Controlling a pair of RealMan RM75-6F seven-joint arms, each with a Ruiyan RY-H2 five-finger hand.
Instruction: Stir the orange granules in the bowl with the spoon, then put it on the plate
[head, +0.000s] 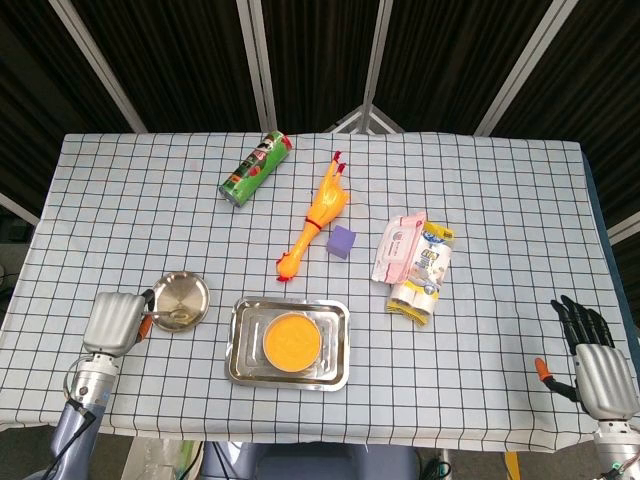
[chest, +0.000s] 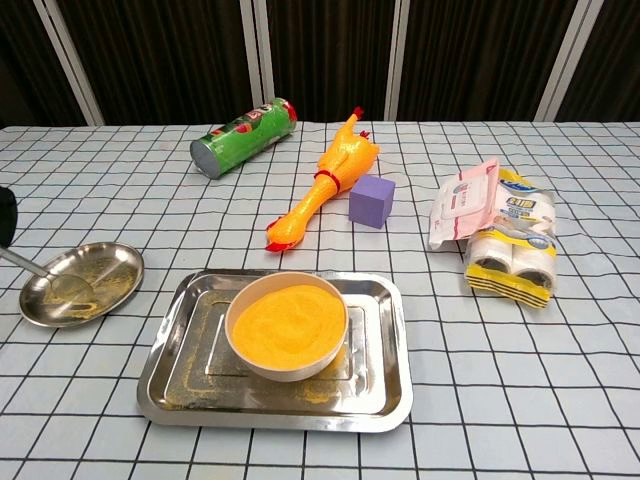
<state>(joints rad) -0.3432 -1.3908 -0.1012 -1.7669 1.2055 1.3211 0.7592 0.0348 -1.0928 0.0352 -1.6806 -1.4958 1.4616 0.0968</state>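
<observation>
Checked cloth over the table, dark curtains behind. Spoon: its bowl hovers above the small round plate at front left, handle slanting up and off toward the left hand, which hovers just beside the plate's left rim. Head view shows the back of that hand, fingers tucked under near the handle's end, grasping the handle. Spoon looks thin, metal, stiff and light; smooth and likely slippery, so the hold belongs well up the handle, pinched from both sides, leaving the bowl end free to dip. A loose pinch would let it swivel, by my guess. Plate carries a dusting of orange grains. Bowl, near the plate on its right, stands inside a shallow steel tray and is filled nearly level with orange granules; fine and loose, easy to flick over the rim if stirred hard. Some grains lie scattered in the tray. Right hand hovers at the far front right corner, well apart from everything, fingers spread, holding nothing. Further back: green chip can on its side, rubber chicken, purple cube, packet of wipes touching a tissue pack.
</observation>
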